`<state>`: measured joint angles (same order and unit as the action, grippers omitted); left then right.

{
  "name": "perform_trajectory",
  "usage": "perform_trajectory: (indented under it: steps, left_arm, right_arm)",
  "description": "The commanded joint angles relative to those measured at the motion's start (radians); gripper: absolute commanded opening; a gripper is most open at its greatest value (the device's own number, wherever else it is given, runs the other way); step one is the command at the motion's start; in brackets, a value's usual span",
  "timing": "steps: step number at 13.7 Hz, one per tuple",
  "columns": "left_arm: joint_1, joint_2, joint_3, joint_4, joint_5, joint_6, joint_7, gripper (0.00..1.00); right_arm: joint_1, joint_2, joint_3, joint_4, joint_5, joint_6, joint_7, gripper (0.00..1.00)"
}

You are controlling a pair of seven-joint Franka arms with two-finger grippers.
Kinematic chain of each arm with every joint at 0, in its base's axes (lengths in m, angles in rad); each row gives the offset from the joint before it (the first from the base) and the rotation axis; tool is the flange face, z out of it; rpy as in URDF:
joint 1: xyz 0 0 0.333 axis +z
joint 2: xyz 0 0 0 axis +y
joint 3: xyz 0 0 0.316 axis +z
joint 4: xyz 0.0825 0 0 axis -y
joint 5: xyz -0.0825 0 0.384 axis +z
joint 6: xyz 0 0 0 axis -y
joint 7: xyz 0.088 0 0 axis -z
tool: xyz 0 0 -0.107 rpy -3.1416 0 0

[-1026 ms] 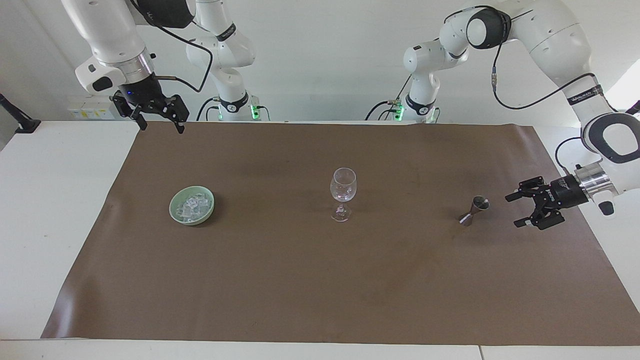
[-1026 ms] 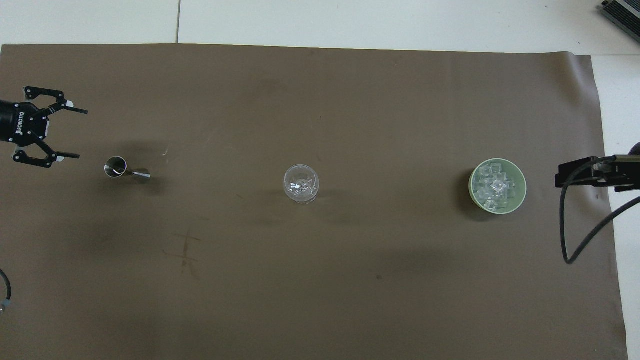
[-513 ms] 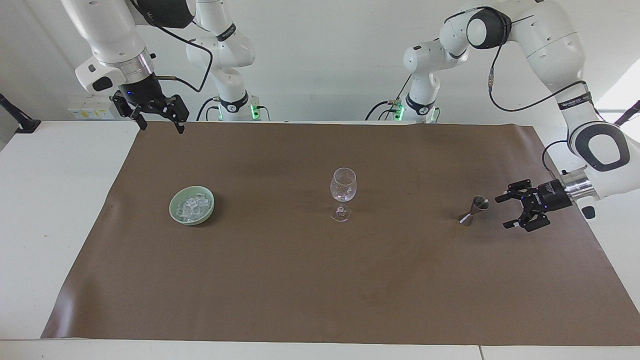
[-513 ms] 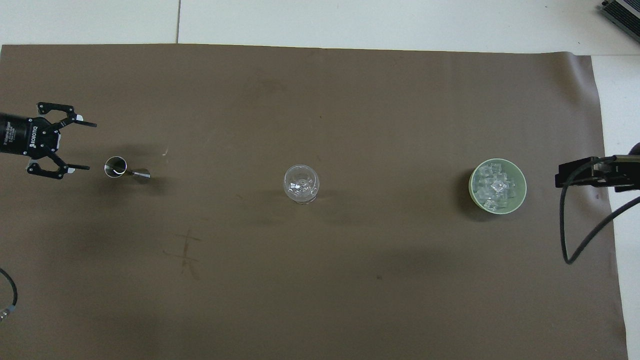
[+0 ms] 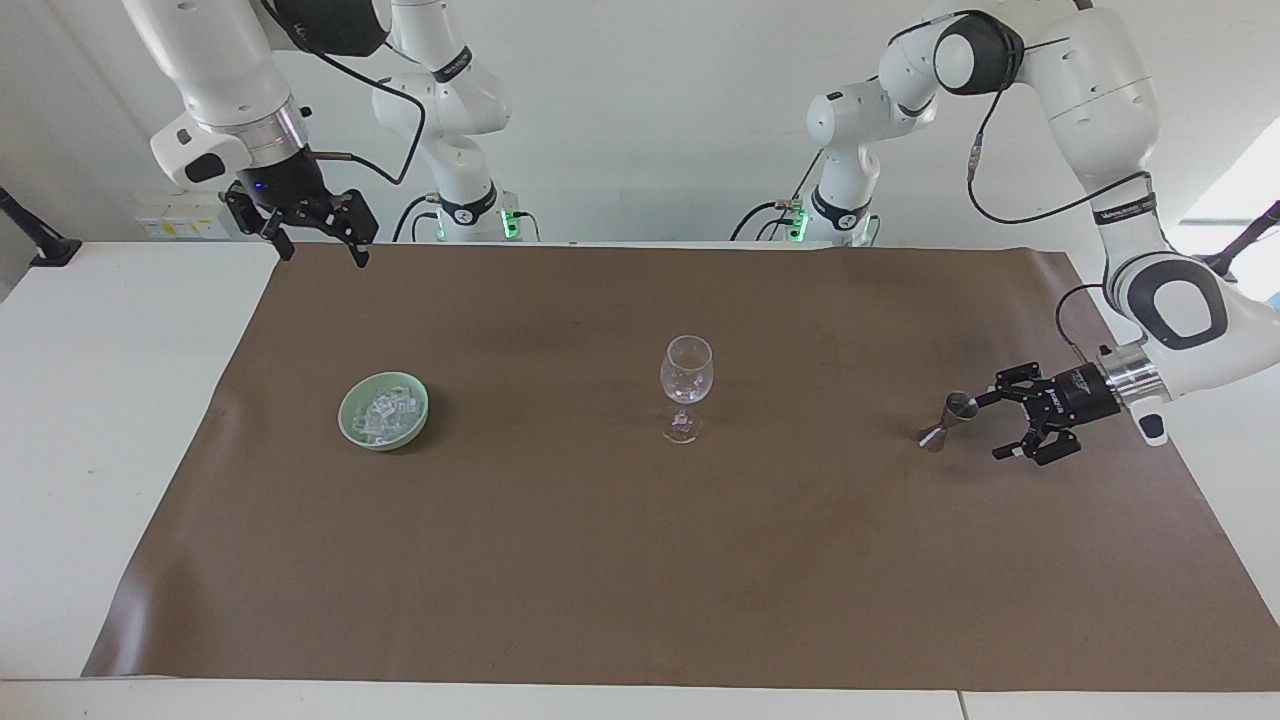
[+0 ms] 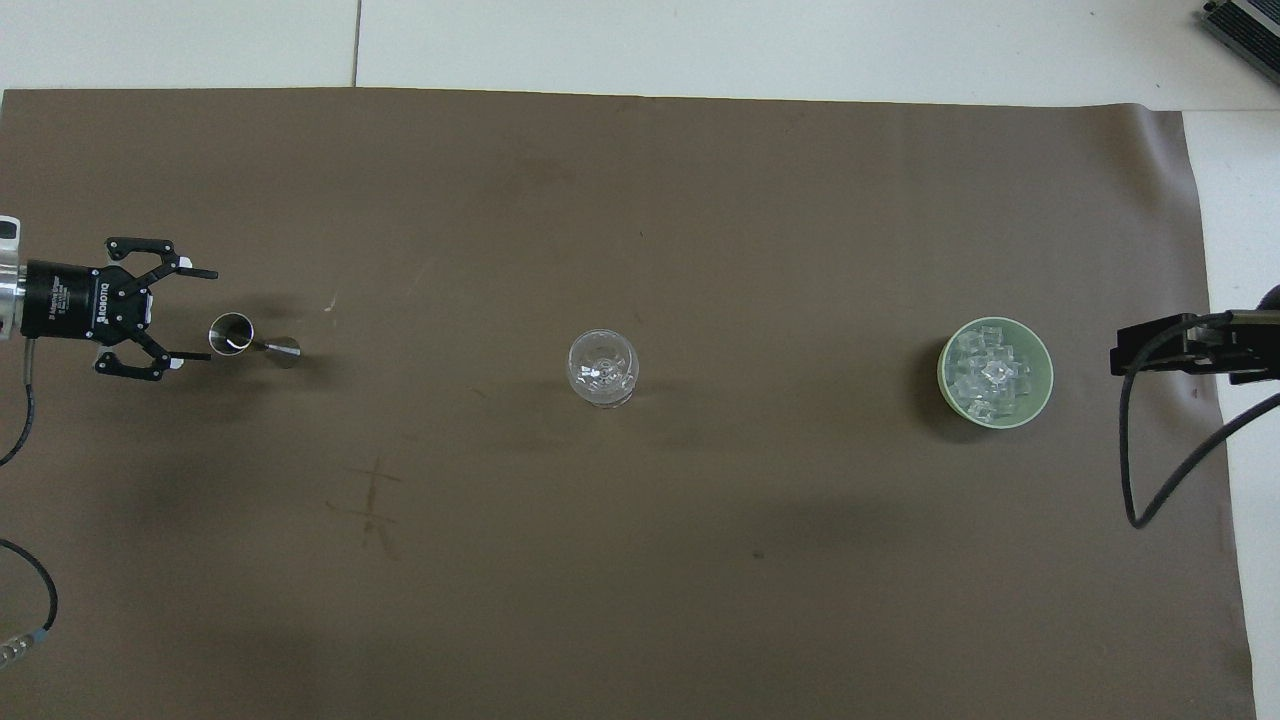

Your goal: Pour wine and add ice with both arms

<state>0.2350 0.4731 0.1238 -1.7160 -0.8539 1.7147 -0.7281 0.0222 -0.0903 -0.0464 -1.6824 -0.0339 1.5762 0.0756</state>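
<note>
A clear wine glass [image 5: 686,385] stands upright mid-mat, also in the overhead view [image 6: 602,367]. A small steel jigger [image 5: 948,420] [image 6: 250,342] stands toward the left arm's end. My left gripper [image 5: 990,428] [image 6: 205,314] is open, held low and slanting down right beside the jigger, its fingertips just reaching the jigger's cup; I cannot tell if they touch. The ice [image 5: 385,412] [image 6: 990,375] fills a green bowl [image 5: 350,420] [image 6: 945,372] toward the right arm's end. My right gripper [image 5: 325,255] is open, empty and waits high over the mat's edge.
A brown mat [image 5: 640,560] covers most of the white table [image 5: 110,400]. In the overhead view only a black part of the right gripper and its cable [image 6: 1135,480] show beside the bowl.
My left gripper has come down and moved in toward the jigger, from a hand's width away to right beside it. The right arm, glass, bowl and jigger have not moved.
</note>
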Motion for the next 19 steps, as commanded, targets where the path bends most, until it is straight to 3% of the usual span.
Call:
perform_trajectory:
  steps: [1,7,19]
  left_arm:
    - [0.035,-0.031,-0.009,-0.092,-0.057,0.023,0.045,1.0]
    - [0.076,-0.031,-0.01,-0.187,-0.177,0.017,0.165,1.0]
    - [0.075,-0.022,-0.009,-0.289,-0.414,0.016,0.159,1.0]
  right_arm:
    - [-0.005,-0.023,0.002,-0.023,0.0,-0.002,-0.028,1.0]
    - [-0.004,-0.023,0.002,-0.023,0.0,-0.002,-0.028,1.0]
    - [-0.005,-0.023,0.002,-0.023,0.0,-0.002,-0.028,1.0]
